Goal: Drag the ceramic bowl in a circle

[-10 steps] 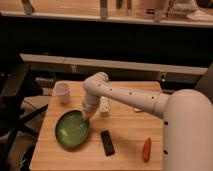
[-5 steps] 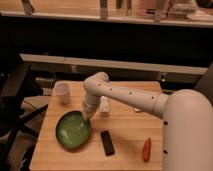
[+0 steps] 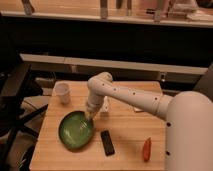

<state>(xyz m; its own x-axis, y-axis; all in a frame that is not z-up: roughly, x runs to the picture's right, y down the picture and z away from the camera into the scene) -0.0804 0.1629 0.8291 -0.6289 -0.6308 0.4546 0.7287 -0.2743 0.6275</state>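
A green ceramic bowl (image 3: 76,131) sits on the wooden table (image 3: 125,135) at the front left. My white arm reaches in from the right, bends above the table and comes down to the bowl. My gripper (image 3: 89,115) is at the bowl's upper right rim and touches it. The gripper's tip is partly hidden against the rim.
A white cup (image 3: 62,93) stands at the table's back left. A black rectangular object (image 3: 107,142) lies just right of the bowl. An orange-red carrot-like object (image 3: 146,149) lies at the front right. A white item (image 3: 104,106) lies behind the gripper. A dark chair (image 3: 12,100) stands left of the table.
The bowl and the gripper have moved together a little to the right, still on the front left.
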